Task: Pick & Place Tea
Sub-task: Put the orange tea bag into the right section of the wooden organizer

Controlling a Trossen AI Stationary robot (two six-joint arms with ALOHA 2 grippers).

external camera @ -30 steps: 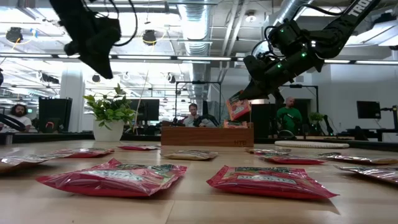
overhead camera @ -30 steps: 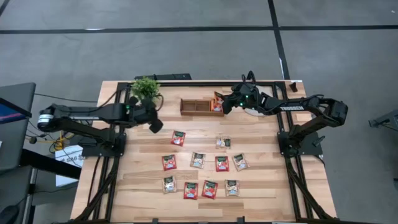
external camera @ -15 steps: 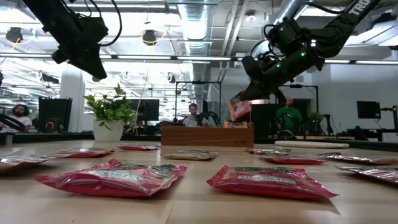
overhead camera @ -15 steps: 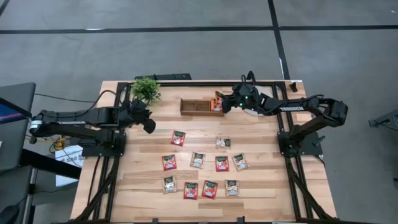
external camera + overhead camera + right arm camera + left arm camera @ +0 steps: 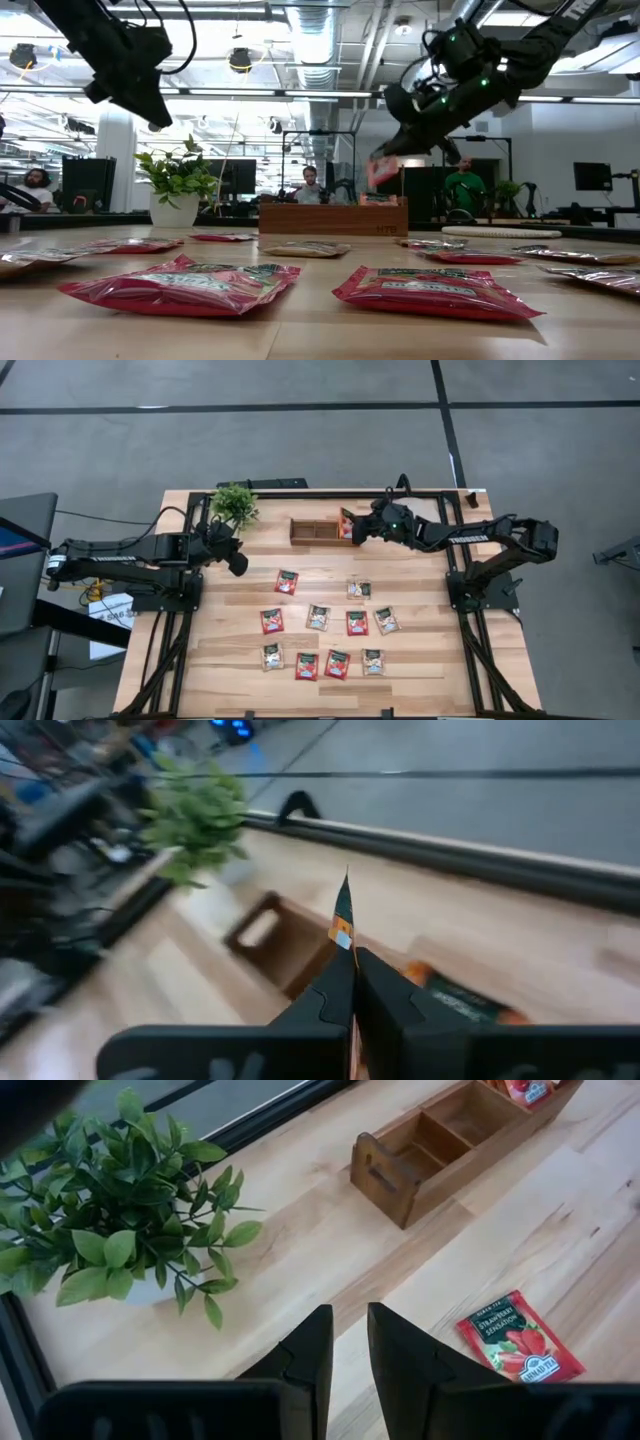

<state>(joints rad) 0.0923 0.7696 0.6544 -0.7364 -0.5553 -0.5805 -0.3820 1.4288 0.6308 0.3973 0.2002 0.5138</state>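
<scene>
My right gripper (image 5: 356, 526) is shut on a red tea sachet (image 5: 346, 520), which hangs above the right end of the wooden box (image 5: 315, 532). In the right wrist view the sachet (image 5: 344, 920) shows edge-on beyond the fingertips. Another red sachet (image 5: 525, 1088) lies in the box's right compartment. Several more sachets lie flat on the table, the nearest to the box a red one (image 5: 286, 582). My left gripper (image 5: 238, 563) hovers near the potted plant (image 5: 234, 503), its fingers (image 5: 310, 1355) a narrow gap apart with nothing between them. My right gripper pinches one edge of the sachet (image 5: 347, 948) between its two fingertips. The fingers come from the table's right side, slanting down. The sachet stands on edge, juts past the fingertips and hangs clear of the box (image 5: 382, 172).
A round pale disc (image 5: 490, 231) lies on the table under my right arm. The plant's pot (image 5: 174, 209) stands left of the box near the far edge. Sachets lie in loose rows across the table's middle and near part (image 5: 337, 663). People sit in the room beyond the table.
My left gripper has drawn back toward the table's left edge, away from the red sachet below it. My right gripper has rolled and shifted a little toward the left over the box's right end, and the sachet has turned with it.
</scene>
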